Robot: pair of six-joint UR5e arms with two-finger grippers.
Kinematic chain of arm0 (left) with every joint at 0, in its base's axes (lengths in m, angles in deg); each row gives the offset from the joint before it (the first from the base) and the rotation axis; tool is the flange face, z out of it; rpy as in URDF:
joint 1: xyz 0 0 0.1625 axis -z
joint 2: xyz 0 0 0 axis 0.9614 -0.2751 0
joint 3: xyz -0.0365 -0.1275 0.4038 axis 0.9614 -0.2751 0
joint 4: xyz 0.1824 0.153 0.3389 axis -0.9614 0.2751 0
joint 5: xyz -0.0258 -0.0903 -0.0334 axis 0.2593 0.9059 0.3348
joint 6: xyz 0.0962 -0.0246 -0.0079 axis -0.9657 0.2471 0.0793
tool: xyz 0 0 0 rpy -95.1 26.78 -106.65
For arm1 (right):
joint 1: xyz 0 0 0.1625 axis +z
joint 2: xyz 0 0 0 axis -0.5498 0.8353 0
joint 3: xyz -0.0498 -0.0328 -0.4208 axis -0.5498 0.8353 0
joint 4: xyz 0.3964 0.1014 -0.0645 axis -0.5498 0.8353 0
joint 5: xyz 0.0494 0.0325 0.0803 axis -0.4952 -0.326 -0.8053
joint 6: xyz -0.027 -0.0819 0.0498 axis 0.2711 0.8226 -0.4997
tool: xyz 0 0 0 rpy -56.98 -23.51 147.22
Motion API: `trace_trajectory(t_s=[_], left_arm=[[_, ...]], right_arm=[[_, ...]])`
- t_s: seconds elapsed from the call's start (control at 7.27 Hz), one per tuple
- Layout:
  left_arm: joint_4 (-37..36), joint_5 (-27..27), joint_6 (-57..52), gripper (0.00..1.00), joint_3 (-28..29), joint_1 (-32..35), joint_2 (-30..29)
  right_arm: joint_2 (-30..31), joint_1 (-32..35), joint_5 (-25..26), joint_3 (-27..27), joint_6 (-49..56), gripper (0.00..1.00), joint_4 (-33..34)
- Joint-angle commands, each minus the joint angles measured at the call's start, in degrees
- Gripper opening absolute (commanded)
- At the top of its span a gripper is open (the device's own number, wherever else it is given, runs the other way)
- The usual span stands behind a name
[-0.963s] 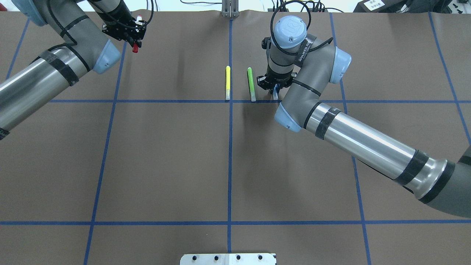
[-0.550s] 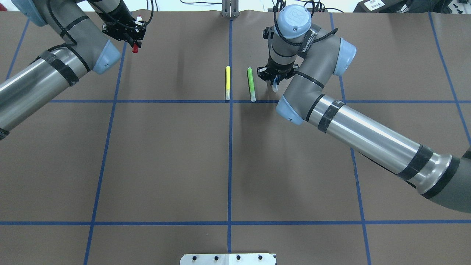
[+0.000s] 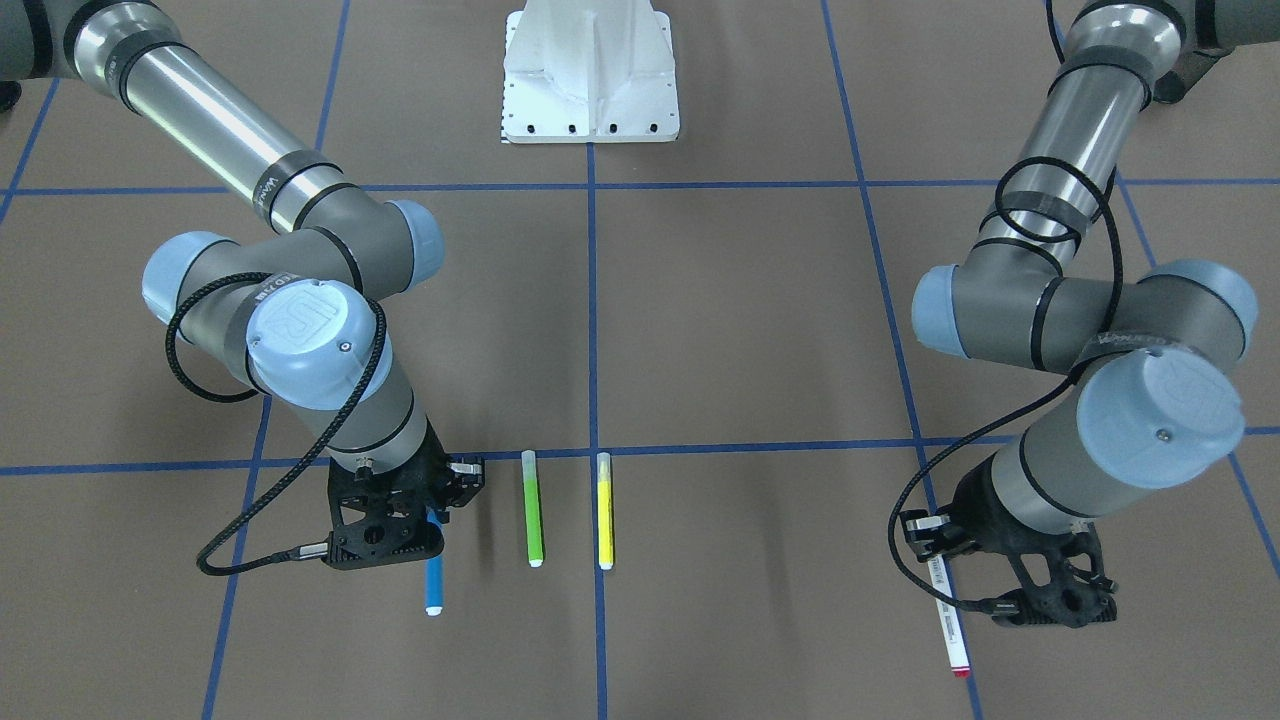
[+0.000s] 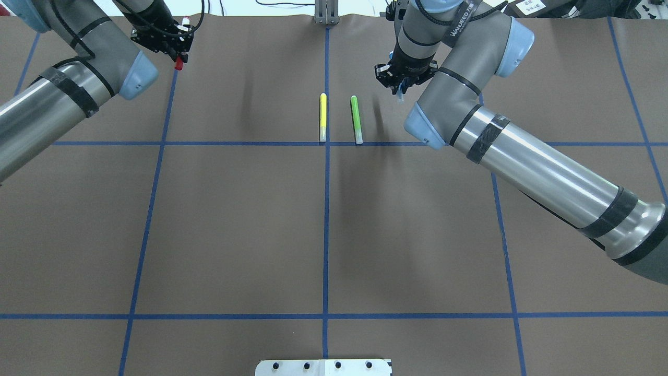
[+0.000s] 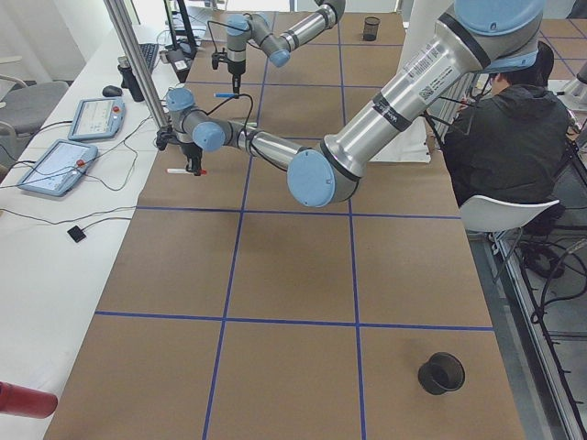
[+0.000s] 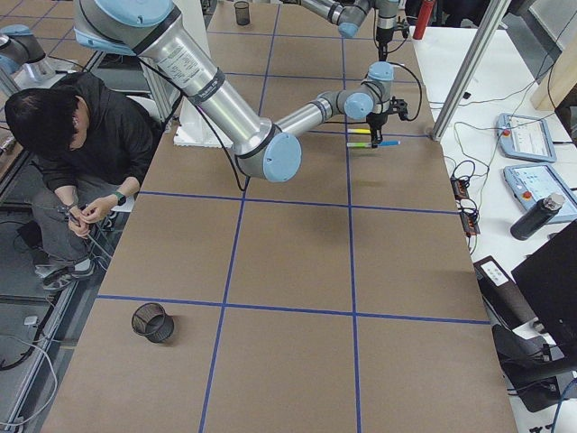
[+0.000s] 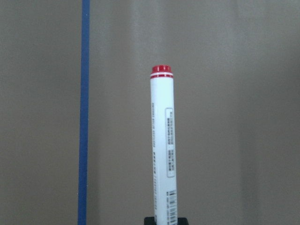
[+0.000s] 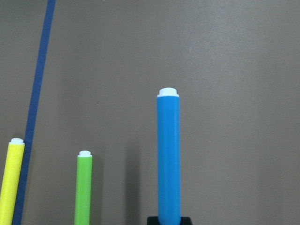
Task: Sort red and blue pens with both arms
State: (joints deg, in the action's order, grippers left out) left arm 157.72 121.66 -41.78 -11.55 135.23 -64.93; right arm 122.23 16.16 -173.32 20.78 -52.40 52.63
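Observation:
The white-barrelled red pen [image 7: 161,150] hangs over the brown table, with my left gripper [image 3: 935,550] shut on it. Its red cap [image 4: 179,63] pokes out below the left gripper [image 4: 176,46] near the far left edge. My right gripper [image 3: 420,520] is shut on the blue pen [image 3: 433,585], which is lifted off the table. From overhead the right gripper [image 4: 403,77] is beyond and to the right of the green highlighter, and only a bit of the blue pen [image 4: 400,91] shows. The right wrist view has the blue pen [image 8: 168,159] pointing away from the camera.
A green highlighter [image 4: 356,119] and a yellow highlighter [image 4: 323,117] lie side by side near the centre line. The white base plate [image 3: 590,70] sits at the robot's side. Black mesh cups [image 5: 441,372] [image 6: 242,12] stand at the table ends. A seated person [image 6: 72,135] is beside the table.
My right arm has lifted the blue pen and carried it toward the far edge, away from the green highlighter. My left arm has shifted left and farther back with the red pen.

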Motion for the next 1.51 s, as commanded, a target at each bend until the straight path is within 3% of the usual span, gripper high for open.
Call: trace_trajectory(t_s=[0.0, 0.28, 0.55, 0.96, 1.24, 1.38], left_arm=[[-1.2, -0.1, -5.4, 0.0, -0.2, 3.7, 2.4], [-11.6, -0.3, -17.9, 0.0, -3.2, 7.4, 3.1], [-12.9, -0.3, -23.0, 0.0, -7.3, 11.0, 8.1], [-16.8, -0.7, -32.5, 0.0, -12.4, 16.7, 14.0], [-21.7, -2.3, -42.2, 0.0, -14.5, 22.1, 16.9], [-21.9, -5.6, -47.0, 0.0, -14.9, 24.6, 19.6]], right_arm=[[4.8, 2.7, -0.1, -6.1, 9.0, 0.0, 7.2], [11.4, 5.4, 0.0, -10.8, 15.8, 0.0, 10.1], [17.3, 5.8, 3.9, -16.1, 21.8, 0.0, 15.9], [24.6, 9.5, 11.3, -26.0, 40.5, 0.0, 32.4], [30.1, 11.8, 11.3, -26.8, 43.0, 0.0, 32.6], [32.5, 14.8, 10.9, -26.8, 46.3, 0.0, 32.7]])
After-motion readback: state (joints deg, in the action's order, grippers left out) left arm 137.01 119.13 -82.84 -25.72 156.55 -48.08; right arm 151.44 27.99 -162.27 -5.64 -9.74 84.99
